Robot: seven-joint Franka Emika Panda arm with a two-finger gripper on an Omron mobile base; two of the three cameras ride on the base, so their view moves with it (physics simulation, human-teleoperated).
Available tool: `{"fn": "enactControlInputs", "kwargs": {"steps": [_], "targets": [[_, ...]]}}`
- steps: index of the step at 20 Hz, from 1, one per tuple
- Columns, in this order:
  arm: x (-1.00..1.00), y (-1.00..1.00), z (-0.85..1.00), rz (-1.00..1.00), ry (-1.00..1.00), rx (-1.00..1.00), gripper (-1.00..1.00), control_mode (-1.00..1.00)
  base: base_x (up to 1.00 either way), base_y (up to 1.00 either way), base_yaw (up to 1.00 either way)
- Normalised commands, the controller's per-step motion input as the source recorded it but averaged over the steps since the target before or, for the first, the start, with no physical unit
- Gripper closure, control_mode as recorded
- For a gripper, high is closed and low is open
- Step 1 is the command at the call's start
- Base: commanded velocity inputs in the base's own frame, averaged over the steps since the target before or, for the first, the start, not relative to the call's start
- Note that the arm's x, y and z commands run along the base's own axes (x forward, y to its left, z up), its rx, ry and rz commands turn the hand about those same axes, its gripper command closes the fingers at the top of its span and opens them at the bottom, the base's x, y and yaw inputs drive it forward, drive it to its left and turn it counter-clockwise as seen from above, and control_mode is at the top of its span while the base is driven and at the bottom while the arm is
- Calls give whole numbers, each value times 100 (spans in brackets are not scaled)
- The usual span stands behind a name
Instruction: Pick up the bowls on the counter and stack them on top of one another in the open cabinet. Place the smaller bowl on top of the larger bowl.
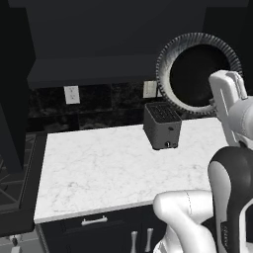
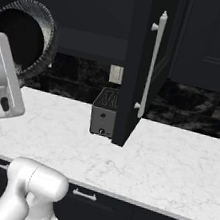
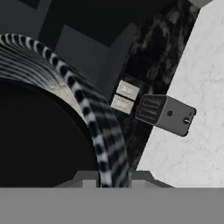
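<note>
Pincer (image 3: 113,178) clamped on ribbed rim of larger bowl (image 1: 170,54), held above counter (image 1: 99,168).

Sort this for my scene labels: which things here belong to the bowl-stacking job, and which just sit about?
Job:
grey bowl, held tilted up off the counter
gripper, on its rim
counter
cabinet

Just there:
toaster
wall outlets
cabinet door, swung open

Arm raised high above counter level, wrist rolled sideways. End effector (image 3: 113,177) closed on rim of larger bowl (image 1: 170,57), holding it on edge, tilted.
</note>
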Motion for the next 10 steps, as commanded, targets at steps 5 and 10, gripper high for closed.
{"fn": "enactControlInputs", "kwargs": {"steps": [5, 10], "targets": [[18, 0, 76, -1, 3, 4, 100, -100, 0, 0, 0], [68, 0, 22, 0, 26, 0, 100, -100, 0, 0, 0]]}}
